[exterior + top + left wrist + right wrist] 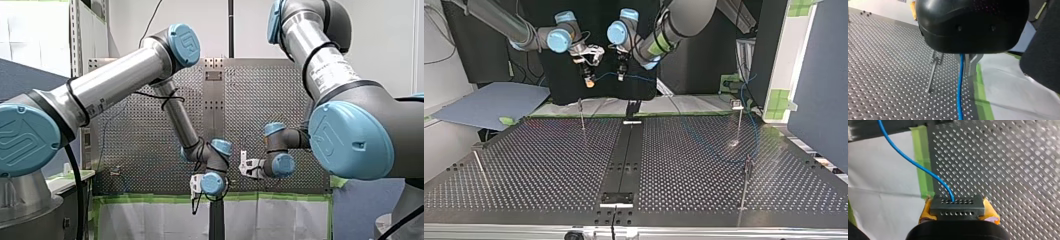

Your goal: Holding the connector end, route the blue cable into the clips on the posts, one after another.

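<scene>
The blue cable [910,160] ends in a black connector [958,210], and my right gripper [957,205] is shut on that connector between its yellow pads. In the top view the cable [606,75] spans from my right gripper [589,80] to my left gripper [621,74], both held high behind the table's far edge. From my left gripper [964,63] the cable [960,85] hangs down between the metal fingers [971,63], which stand close around it. A thin post with a clip [934,66] rises beside it.
Slim posts stand on the perforated table [549,160]: one at the far left of the top view [582,116], one at the far right [739,120] with cable by it, one nearer right [746,182], one near left [480,170]. Green tape [981,95] edges the table.
</scene>
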Motion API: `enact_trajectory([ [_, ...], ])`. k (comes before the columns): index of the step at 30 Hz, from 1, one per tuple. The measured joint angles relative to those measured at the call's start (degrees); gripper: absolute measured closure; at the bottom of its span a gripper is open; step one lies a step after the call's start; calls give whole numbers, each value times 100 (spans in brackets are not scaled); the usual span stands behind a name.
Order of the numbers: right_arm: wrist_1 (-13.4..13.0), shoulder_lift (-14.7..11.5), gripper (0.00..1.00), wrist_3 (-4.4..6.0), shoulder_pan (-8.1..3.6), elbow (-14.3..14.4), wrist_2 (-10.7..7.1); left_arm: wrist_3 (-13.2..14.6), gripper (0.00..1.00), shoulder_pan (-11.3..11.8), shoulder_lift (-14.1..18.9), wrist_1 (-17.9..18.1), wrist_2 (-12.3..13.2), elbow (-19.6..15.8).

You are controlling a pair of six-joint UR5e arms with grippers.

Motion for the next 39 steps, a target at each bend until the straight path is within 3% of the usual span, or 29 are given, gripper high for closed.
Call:
enact_trajectory([
  [7,-147,-391,100,139,-393,375,-256,13,90,-116,0,67,-201,199],
  [16,-192,-574,100,129,-900,454,-237,99,88,-270,1,256,-298,211],
  [23,-230,-513,100,37,-971,455,-209,150,85,-379,-41,236,-316,403],
  [28,-269,-450,100,25,-970,454,-199,129,85,-503,-268,-18,-329,698],
  [34,-462,-229,100,74,-1060,452,-164,137,83,-538,-489,-349,-399,1035],
  [39,-530,-108,100,12,-1108,452,-19,214,83,-539,-516,-519,-577,1290],
])
